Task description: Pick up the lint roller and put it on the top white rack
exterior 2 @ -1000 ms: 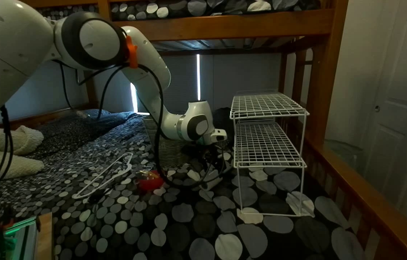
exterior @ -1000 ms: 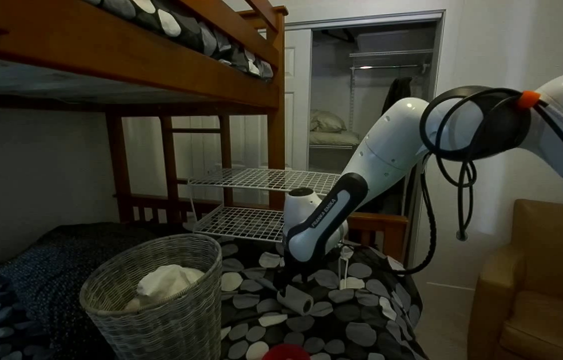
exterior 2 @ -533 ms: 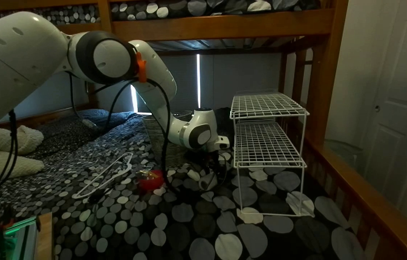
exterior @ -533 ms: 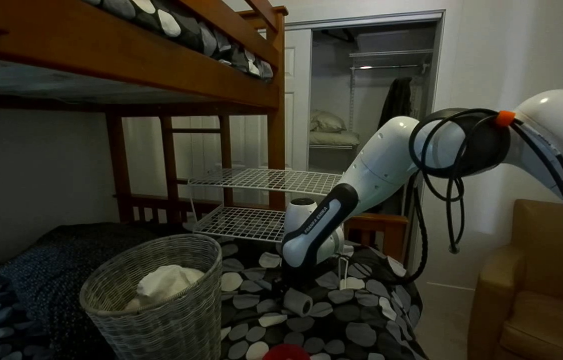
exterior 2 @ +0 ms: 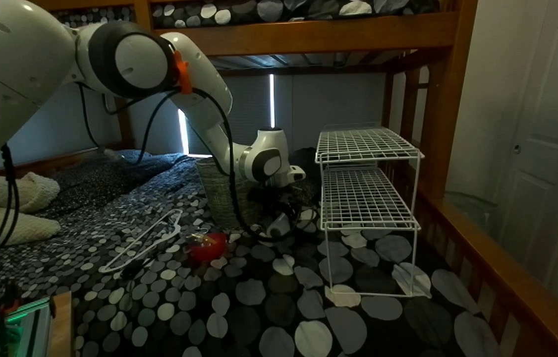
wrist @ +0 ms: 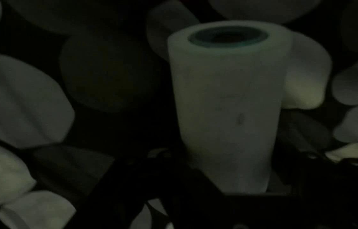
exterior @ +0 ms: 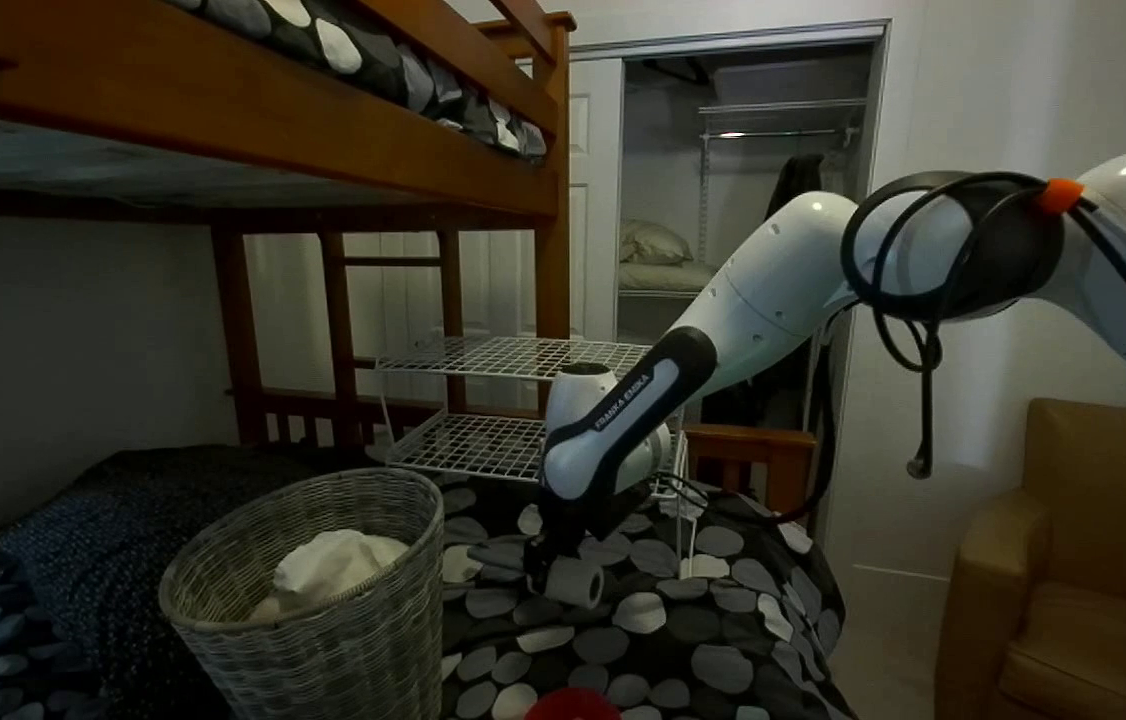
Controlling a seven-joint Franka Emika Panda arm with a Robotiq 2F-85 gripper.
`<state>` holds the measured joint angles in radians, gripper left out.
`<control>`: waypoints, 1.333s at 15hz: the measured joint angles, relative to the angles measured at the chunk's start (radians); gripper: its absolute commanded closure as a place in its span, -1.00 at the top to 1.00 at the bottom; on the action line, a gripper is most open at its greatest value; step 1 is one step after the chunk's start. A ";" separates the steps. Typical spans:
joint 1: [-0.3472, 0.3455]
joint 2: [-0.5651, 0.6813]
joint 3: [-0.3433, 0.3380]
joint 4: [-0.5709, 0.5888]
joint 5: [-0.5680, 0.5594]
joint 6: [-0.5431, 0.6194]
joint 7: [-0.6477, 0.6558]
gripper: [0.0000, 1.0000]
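The lint roller, a pale cylinder with a hollow teal-rimmed core, stands between the dark fingers in the wrist view. My gripper is shut on it, one finger pressed to each side. In both exterior views the lint roller hangs just above the spotted bedding, below the wrist; its pale handle sticks out beyond the fingers. The white rack stands on the bed close by, its top white rack bare and higher than the gripper. Fingertips are very dark in all views.
A wicker basket with white cloth stands beside the arm. A red bowl and a white hanger lie on the bed. The lower rack shelf is near the wrist. The upper bunk hangs overhead, and cables loop off the arm.
The arm dipped toward the bed, the jaws closed on the lint roller, and the arm has since risen. The roller has moved up off its former spot with the gripper.
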<state>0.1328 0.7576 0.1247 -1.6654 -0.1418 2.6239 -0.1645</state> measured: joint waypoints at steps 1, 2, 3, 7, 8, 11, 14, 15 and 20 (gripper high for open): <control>0.001 -0.039 0.026 -0.023 0.000 0.000 -0.038 -0.17; 0.001 -0.077 0.049 -0.048 0.000 0.001 -0.074 -0.17; 0.000 -0.119 0.071 -0.075 0.000 0.001 -0.111 -0.17; 0.000 -0.309 0.108 -0.183 -0.002 0.039 -0.207 -0.17; 0.001 -0.361 0.102 -0.208 -0.008 0.053 -0.202 -0.17; 0.000 -0.515 0.057 -0.266 -0.014 0.072 -0.117 -0.17; -0.016 -0.660 0.002 -0.330 -0.014 0.072 -0.038 0.33; -0.022 -0.693 -0.006 -0.351 -0.014 0.072 -0.031 -0.17; -0.038 -0.713 -0.020 -0.377 0.115 0.166 -0.016 -0.17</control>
<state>0.0952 0.0445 0.1045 -2.0421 -0.0264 2.7903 -0.1806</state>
